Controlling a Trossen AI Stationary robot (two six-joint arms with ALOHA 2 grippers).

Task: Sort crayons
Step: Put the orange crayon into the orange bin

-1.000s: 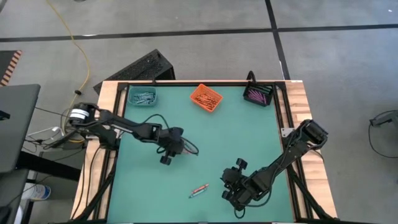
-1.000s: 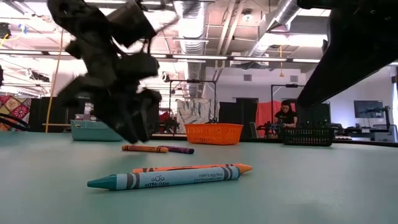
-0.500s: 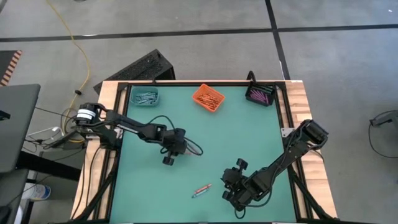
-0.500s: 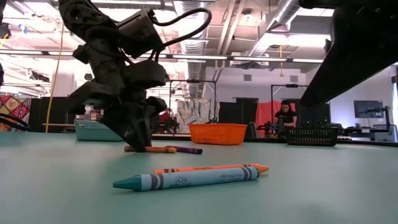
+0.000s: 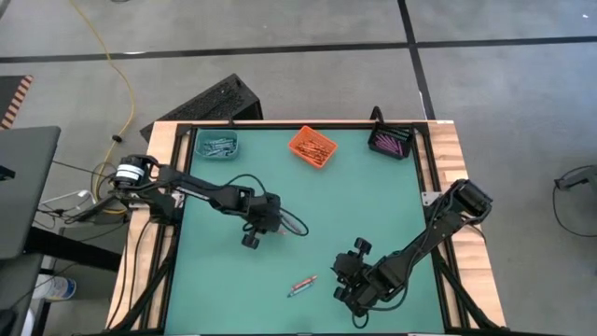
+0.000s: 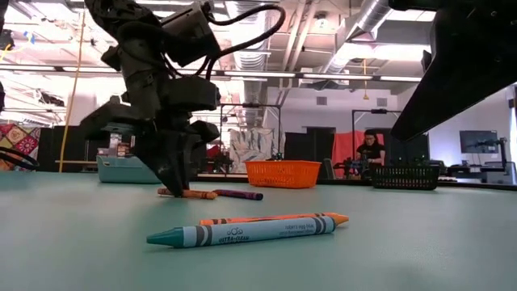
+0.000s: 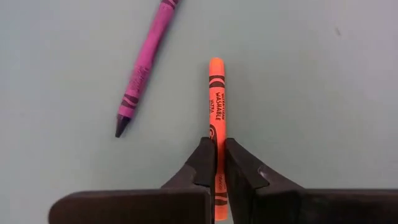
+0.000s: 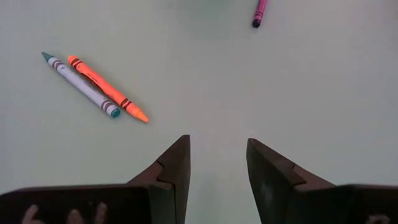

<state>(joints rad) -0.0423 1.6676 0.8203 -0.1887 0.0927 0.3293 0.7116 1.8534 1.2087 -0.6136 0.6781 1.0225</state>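
Note:
My left gripper (image 7: pixel 219 163) is down on the green table mat (image 5: pixel 354 205) left of centre, shut on an orange crayon (image 7: pixel 216 99). A purple crayon (image 7: pixel 143 68) lies flat just beside it, untouched. Nearer the front edge a blue-grey crayon (image 6: pixel 242 232) and a second orange crayon (image 6: pixel 275 218) lie side by side on the mat. My right gripper (image 8: pixel 217 162) hangs open above the mat to the right of that pair, with nothing between its fingers. My left gripper pinches the orange crayon's two long sides (image 7: pixel 217 140) between its two fingers, on the half nearer the wrist. The fingers slant down from the table's left and run along the crayon. The crayon lies flat on the mat (image 6: pixel 190 194).
Three small bins stand along the far edge: a teal one (image 5: pixel 215 145) at the left, an orange one (image 5: pixel 310 147) in the middle, a black one (image 5: pixel 389 142) at the right, each with crayons inside. A person sits in the room far behind the table.
My left gripper has sunk to the mat and tipped steeper, and its fingers have shut on the orange crayon, which still lies where it was.

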